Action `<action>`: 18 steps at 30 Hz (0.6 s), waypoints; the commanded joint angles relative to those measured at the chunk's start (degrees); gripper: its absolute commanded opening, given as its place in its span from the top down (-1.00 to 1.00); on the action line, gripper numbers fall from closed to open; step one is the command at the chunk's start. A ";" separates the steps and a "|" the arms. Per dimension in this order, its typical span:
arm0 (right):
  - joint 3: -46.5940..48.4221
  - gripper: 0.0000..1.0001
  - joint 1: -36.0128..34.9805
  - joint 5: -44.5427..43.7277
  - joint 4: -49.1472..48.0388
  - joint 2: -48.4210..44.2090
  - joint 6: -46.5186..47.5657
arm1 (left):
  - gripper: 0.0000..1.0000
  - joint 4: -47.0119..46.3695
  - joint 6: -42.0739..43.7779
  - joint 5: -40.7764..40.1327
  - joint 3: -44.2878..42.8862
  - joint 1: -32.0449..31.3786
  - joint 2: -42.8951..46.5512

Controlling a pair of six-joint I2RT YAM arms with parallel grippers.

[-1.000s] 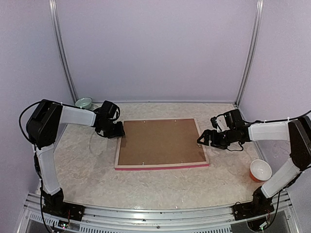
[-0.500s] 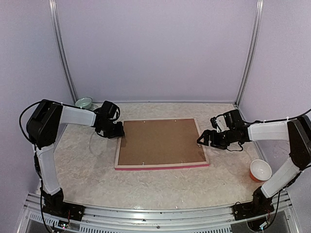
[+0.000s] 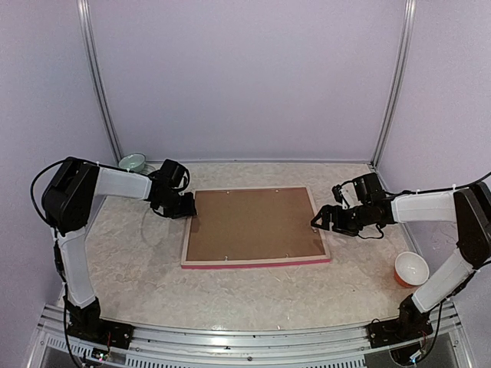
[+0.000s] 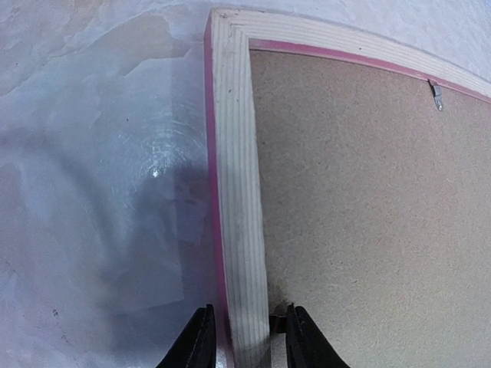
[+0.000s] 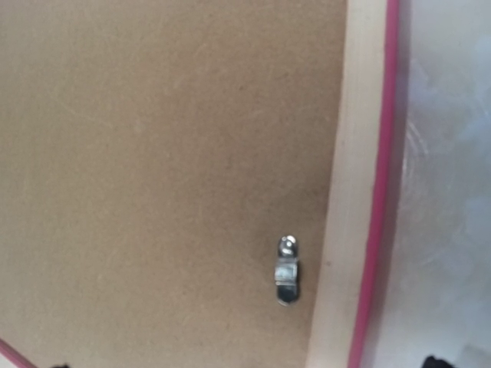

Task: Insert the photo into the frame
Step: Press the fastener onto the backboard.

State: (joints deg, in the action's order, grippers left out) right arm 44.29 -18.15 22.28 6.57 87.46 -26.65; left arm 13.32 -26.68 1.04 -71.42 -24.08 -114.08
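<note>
The frame (image 3: 257,263) lies face down on the table, pale wood up and pink along its edges, with a brown backing board (image 3: 253,222) inside it. The photo is hidden. My left gripper (image 3: 188,207) is at the frame's left rail (image 4: 238,192), near the far left corner. Its jaws (image 4: 247,337) straddle that rail with a small gap on each side. My right gripper (image 3: 322,218) hovers over the right rail (image 5: 349,192), open wide, with only its fingertips showing at the bottom corners. A metal clip (image 5: 286,270) sits on the board beside that rail.
A pale green bowl (image 3: 132,162) stands at the back left corner. An orange cup (image 3: 411,268) stands on the right, near my right arm. Another metal clip (image 4: 436,95) holds the board at the frame's far rail.
</note>
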 commanded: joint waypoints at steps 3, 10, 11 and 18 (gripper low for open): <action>0.07 -0.98 0.91 0.44 -0.17 -0.27 -0.09 | 0.39 0.65 0.23 -0.86 -0.11 0.32 -0.48; 0.67 -0.98 0.92 0.24 0.38 -0.28 0.11 | 0.46 0.83 0.13 -0.86 -0.04 0.34 -0.42; 0.82 -0.98 0.92 0.24 0.46 -0.27 0.19 | 0.48 0.83 0.13 -0.86 0.03 0.28 -0.37; 1.48 -0.98 0.90 0.11 1.10 -0.11 0.45 | 0.50 0.81 0.13 -0.86 0.01 0.34 -0.26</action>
State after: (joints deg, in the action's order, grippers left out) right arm 44.29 -18.15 22.28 6.61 87.46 -26.61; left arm 13.19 -26.70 1.06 -71.42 -24.08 -114.08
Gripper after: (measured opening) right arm 0.992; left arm 0.251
